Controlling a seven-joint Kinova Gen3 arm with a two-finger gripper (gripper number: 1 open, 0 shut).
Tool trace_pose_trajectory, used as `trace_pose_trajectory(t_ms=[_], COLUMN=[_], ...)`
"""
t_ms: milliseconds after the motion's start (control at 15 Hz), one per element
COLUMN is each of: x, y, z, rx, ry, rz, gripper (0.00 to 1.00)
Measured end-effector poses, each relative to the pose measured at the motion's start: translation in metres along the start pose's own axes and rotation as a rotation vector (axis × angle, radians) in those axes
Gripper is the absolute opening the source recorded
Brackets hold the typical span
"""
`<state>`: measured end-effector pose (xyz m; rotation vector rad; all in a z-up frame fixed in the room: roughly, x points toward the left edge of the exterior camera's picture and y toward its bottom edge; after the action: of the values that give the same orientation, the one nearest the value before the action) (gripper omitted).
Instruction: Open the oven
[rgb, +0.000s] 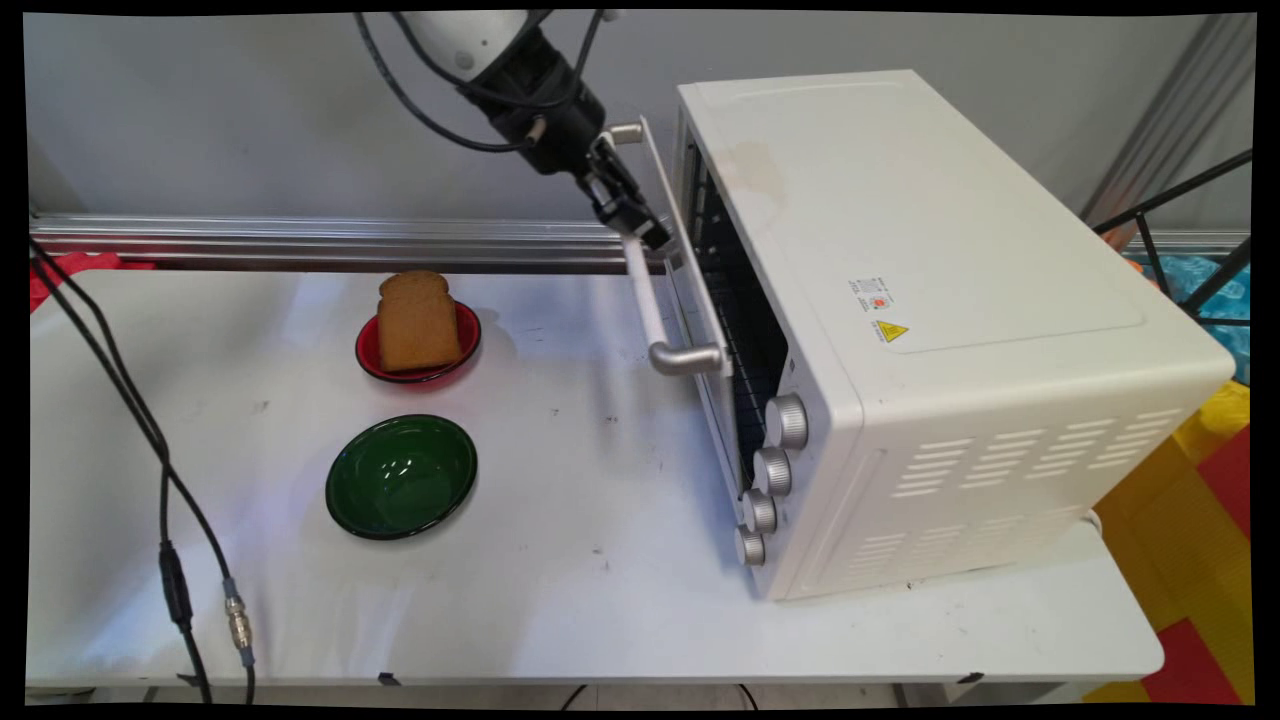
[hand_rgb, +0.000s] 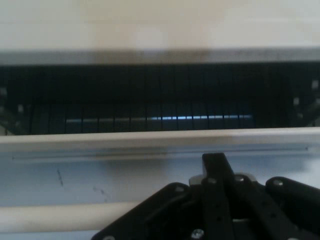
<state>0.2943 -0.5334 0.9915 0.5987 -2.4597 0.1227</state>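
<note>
**A:** Main view first. Where's the gripper (rgb: 640, 225)?

**B:** Up at the oven (rgb: 900, 250), right against the handle (rgb: 645, 290) of its door (rgb: 702, 300). It meets the bar near the middle. It is shut, not clamped on the bar or open around it, though the black linkage covers the contact.

**A:** And the door?

**B:** Ajar. Its top edge leans away from the oven, leaving a dark gap with a wire rack inside. Four knobs (rgb: 787, 421) sit at the near end of the front.

**A:** What else is on the table (rgb: 600, 600)?

**B:** Toast (rgb: 417, 322) standing in a red bowl (rgb: 470, 335), and nearer the camera a green bowl (rgb: 401, 476) with nothing in it. Both are well apart from the oven. Black cables (rgb: 120, 380) hang at the left.

**A:** Hand view?

**B:** The gripper (hand_rgb: 217, 170) rises from the bottom edge. The handle (hand_rgb: 60, 217) runs in from the left and passes behind the linkage, so the hand sits squarely across it. Above lies the door (hand_rgb: 150, 140) as a pale band, then the open gap with the rack (hand_rgb: 150, 100), then the oven's pale top.

**A:** Does it settle the grip?

**B:** Yes. The bar vanishes behind the linkage, but the gripper is shut, not clamped on it.
</note>
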Motion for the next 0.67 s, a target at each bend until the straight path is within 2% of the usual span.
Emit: trace_pose_trajectory(t_ms=[333, 667], x=[-0.026, -0.05], y=[0.001, 0.002], z=[-0.013, -0.019], rx=[0.01, 0.009], ry=[-0.051, -0.054], rz=[-0.007, 0.01], gripper=[0.0, 0.0])
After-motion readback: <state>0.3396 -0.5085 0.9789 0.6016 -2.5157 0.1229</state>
